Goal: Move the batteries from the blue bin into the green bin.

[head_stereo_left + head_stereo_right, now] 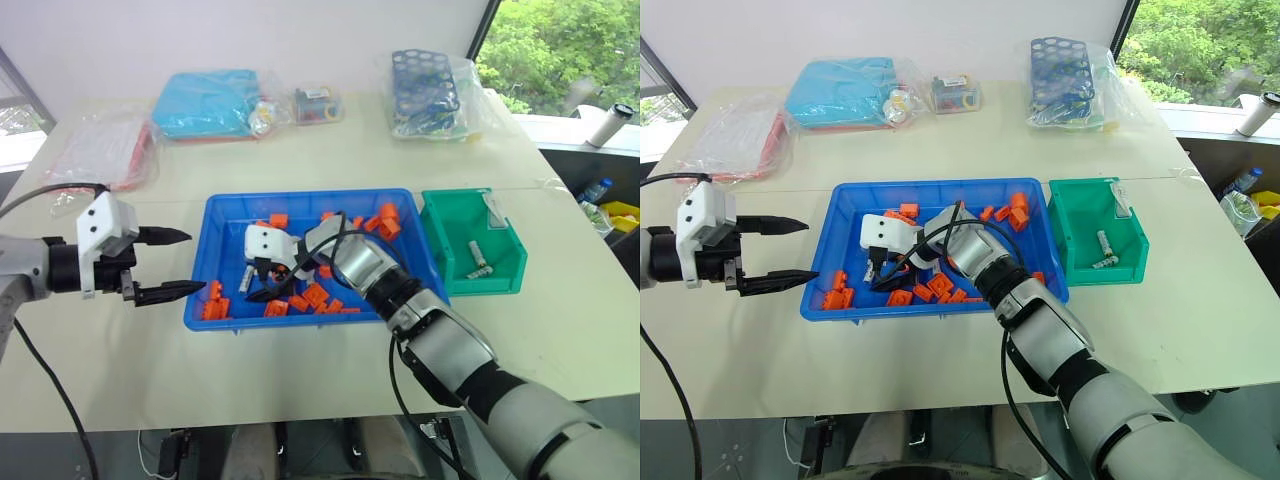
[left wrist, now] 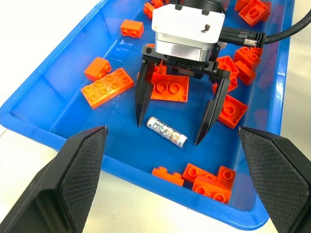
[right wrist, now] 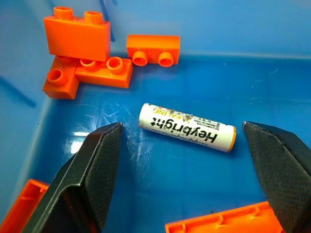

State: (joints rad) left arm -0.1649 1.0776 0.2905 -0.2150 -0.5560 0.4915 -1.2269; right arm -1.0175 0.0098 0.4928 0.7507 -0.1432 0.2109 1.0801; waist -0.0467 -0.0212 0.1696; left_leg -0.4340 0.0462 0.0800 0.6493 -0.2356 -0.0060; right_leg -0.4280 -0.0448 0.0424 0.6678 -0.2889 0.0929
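From my head view, my right gripper [image 1: 262, 283] is down inside the blue bin [image 1: 225, 215], at its left part, with its two fingers spread wide and nothing held. A battery [image 1: 246, 278] lies on the bin floor right between those fingers. Orange bricks [image 1: 315, 295] lie all around it in the bin. My left gripper [image 1: 175, 264] hangs just outside the bin's left wall, also spread, also holding nothing. The green bin [image 1: 505, 270] sits just beside the blue bin on the right, and two batteries [image 1: 478, 252] lie in it already. Bagged things rest at the far side of the table [image 1: 350, 150]. In my left wrist view I look across at the right gripper [image 2: 175, 121] pointing down, a finger on each side of the battery [image 2: 167, 131], close but not touching it. A flat orange brick [image 2: 170, 90] sits just behind it, and more bricks [image 2: 209, 177] lie near the bin wall. In my right wrist view the battery [image 3: 187, 127] lies flat on the blue floor between my two spread fingers [image 3: 97, 170], with a gap on both sides. It is white with an orange end, and I can read "Heybright" on it. Three bricks [image 3: 82, 53] are piled in the corner beyond it.
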